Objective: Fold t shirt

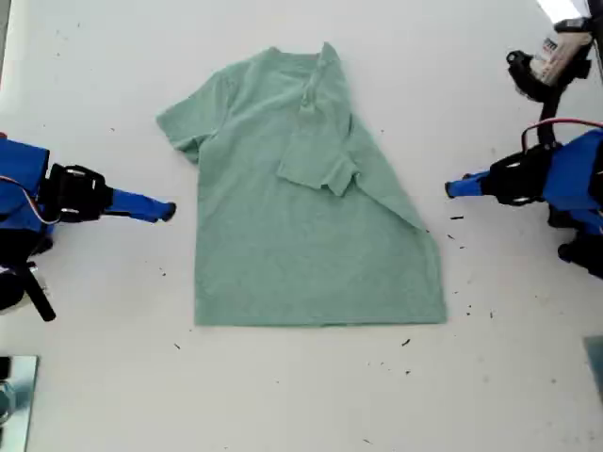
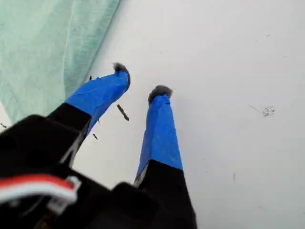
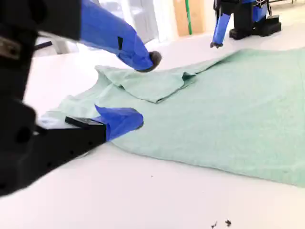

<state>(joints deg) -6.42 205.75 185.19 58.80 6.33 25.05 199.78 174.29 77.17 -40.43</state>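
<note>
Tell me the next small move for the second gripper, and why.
Probably ease my second gripper forward onto the flat sleeve of the shirt: its jaws are open, and the other sleeve is already folded in.

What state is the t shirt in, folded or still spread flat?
Partly folded: the t shirt has the sleeve side on the exterior view's right folded inward; the other sleeve lies spread.
</note>
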